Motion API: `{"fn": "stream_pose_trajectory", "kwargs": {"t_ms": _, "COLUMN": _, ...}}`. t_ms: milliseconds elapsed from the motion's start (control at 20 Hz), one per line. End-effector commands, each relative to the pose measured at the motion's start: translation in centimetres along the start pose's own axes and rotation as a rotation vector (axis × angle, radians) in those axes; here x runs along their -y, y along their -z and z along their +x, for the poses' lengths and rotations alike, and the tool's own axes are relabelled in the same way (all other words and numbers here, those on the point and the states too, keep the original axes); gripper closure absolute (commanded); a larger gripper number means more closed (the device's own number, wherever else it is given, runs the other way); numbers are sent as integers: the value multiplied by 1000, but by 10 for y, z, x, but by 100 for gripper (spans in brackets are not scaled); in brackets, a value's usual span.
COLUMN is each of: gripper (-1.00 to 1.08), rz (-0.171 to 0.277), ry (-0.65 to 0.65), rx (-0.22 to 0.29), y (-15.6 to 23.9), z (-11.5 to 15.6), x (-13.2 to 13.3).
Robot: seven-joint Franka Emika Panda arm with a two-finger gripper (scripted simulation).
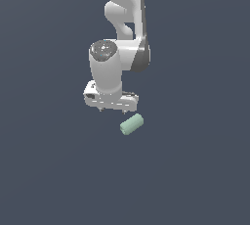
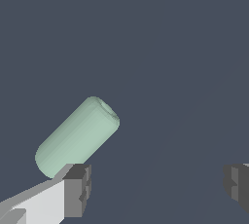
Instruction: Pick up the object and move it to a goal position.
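The object is a small pale mint-green cylinder [image 1: 132,124] lying on its side on the dark grey floor, just below and to the exterior view's right of my gripper [image 1: 113,109]. In the wrist view the cylinder [image 2: 78,138] lies at a slant, close to one grey fingertip pad [image 2: 78,189]. The other pad [image 2: 237,185] shows at the frame's edge, far apart from the first. The gripper [image 2: 156,188] is open and empty. The cylinder sits off to one side, not between the fingers.
The white arm [image 1: 122,18] reaches down from the top of the exterior view. The floor [image 1: 49,170] is a plain dark grey surface with no other objects in sight.
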State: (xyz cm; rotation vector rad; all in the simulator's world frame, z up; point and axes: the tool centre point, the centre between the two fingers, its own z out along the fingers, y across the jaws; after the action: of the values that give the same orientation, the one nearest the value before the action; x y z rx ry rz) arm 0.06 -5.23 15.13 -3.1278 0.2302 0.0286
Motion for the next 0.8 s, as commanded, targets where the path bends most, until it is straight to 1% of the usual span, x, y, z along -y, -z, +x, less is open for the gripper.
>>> {"fn": "stream_pose_trajectory", "kwargs": {"t_ms": 0, "gripper": -92, "rz": 0, "ry": -1, "rx": 0, "y": 0, "z": 0, "x": 0}}
{"fn": "stream_pose_trajectory", "kwargs": {"t_ms": 350, "gripper": -92, "rz": 1, "ry": -37, "rx": -1, "y": -3, "z": 0, "x": 4}}
{"fn": "stream_pose_trajectory", "kwargs": {"t_ms": 750, "gripper": -92, "rz": 2, "ry": -147, "rx": -2, "y": -12, "z": 0, "x": 17}}
